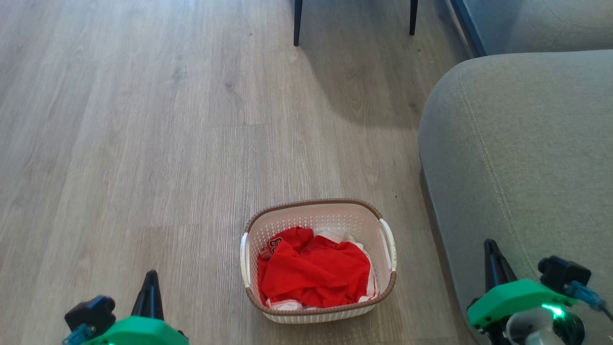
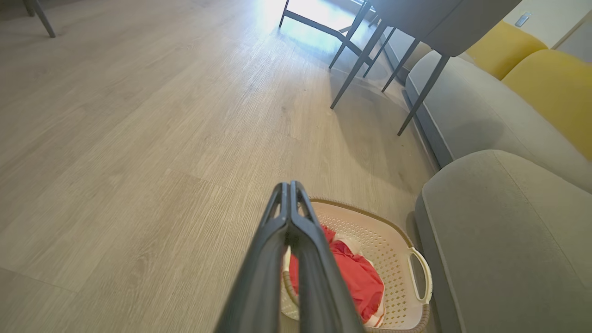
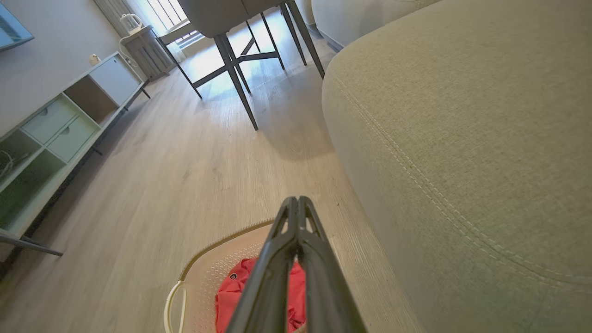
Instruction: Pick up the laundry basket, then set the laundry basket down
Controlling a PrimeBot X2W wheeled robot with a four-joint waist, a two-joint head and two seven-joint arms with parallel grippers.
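Rounded grey fabric sofa arm (image 1: pixel 517 158) sits just beside the right side of the cream-white perforated plastic laundry basket (image 1: pixel 316 202) with brown woven-look rim; thin dark furniture legs (image 1: pixel 297 24) stand well beyond on the pale wood-plank floor (image 1: pixel 143 143). Basket is on the floor, crumpled red garment (image 1: pixel 316 273) inside, between the grippers and slightly ahead of them. Fingers pressed together and holding nothing: left gripper (image 1: pixel 152 275) and right gripper (image 1: pixel 489 244), both apart from the basket, the right one overlapping the sofa arm in head view.
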